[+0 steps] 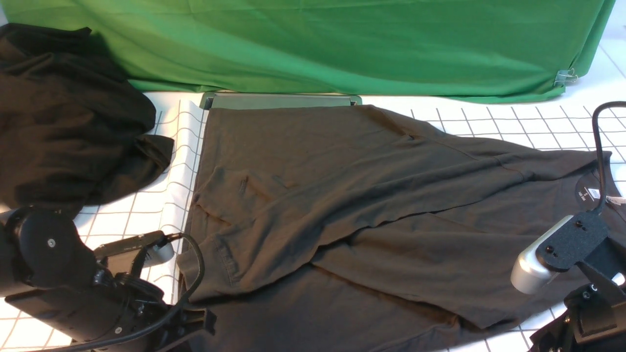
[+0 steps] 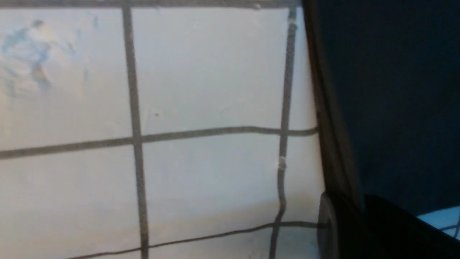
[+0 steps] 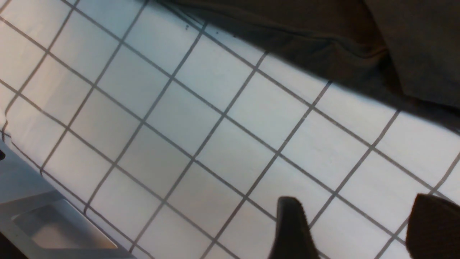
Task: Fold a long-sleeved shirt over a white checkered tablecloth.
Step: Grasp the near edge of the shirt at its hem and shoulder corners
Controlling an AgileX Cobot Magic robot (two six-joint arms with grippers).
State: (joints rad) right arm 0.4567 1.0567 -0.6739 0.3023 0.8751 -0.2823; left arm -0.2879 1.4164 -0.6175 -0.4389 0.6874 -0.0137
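Note:
The long-sleeved shirt [image 1: 342, 195] lies spread on the white checkered tablecloth [image 1: 146, 210], dark charcoal, with its sleeves laid across the body and its neck label at the right. My left gripper [image 1: 193, 322] sits low at the shirt's near left corner. In the left wrist view its dark fingers [image 2: 337, 230] are pressed together where the shirt's edge [image 2: 330, 151] runs into them. My right gripper [image 3: 363, 230] hangs open over bare tablecloth [image 3: 215, 126], nothing between its fingers, with the shirt's edge [image 3: 323, 32] a few squares away. In the front view both arms show.
A heap of black cloth [image 1: 63, 112] covers the far left of the table. A green cloth [image 1: 318, 44] hangs across the back, with a grey board [image 1: 279, 100] at its foot. A grey metal frame [image 3: 36, 216] borders the tablecloth near my right gripper.

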